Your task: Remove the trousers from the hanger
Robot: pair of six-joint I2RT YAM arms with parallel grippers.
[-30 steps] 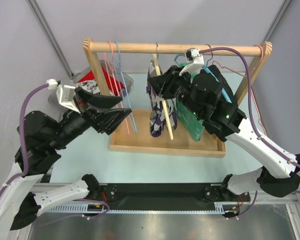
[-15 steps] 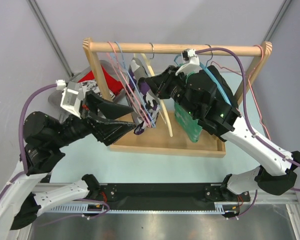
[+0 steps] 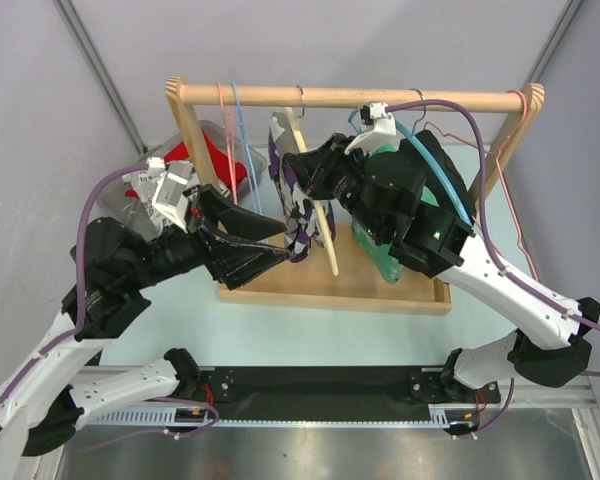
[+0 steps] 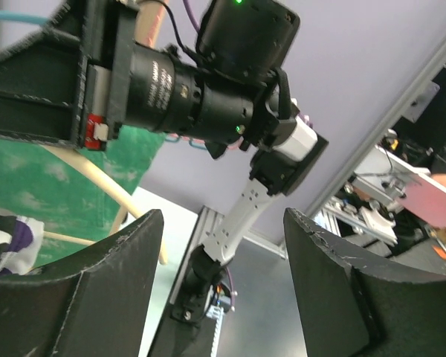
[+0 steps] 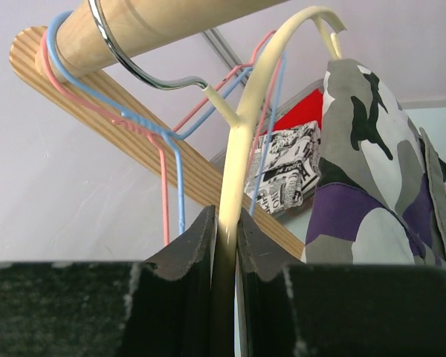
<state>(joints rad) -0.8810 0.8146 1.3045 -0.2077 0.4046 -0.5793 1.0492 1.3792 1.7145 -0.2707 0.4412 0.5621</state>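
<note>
Two grippers: we have one clenched and one spread, and each carries its own risk.
Right gripper (image 5: 224, 223): clamped on the cream hanger (image 5: 238, 141), whose arm is pinched between both fingers just below the curve.
Left gripper (image 3: 275, 243): jaws wide apart and holding nothing, with the tips near the lower end of the trousers (image 3: 298, 215).
Trousers: draped over the cream hanger and not yet off it. The hanger hangs by its metal hook (image 5: 134, 67) from the wooden rail (image 3: 380, 97).
Risk, missed grab: in the left wrist view the cloth sits to one side of the fingers, not between them. If we close here, we judge we would catch air or only a thin fold.
Risk, hanger twist: the hanger arm is narrow and looks smooth. A hard tug on the cloth could turn it in our right grip or swing it aside.
Risk, hook travel: a sideways pull could drag the hook along the rail, or lift it off if our right hold gives.
Risk, neighbours: the wire hangers (image 5: 167, 186), pink and blue, hang just beside the cream one. Our left fingers or the trailing cloth could snag them.
Risk, arms: both grippers work close together around the same garment, so a careless reach could knock one into the other.
Risk, green garment (image 3: 375, 255): it hangs just beside our right arm, which could brush and drag it.
</note>
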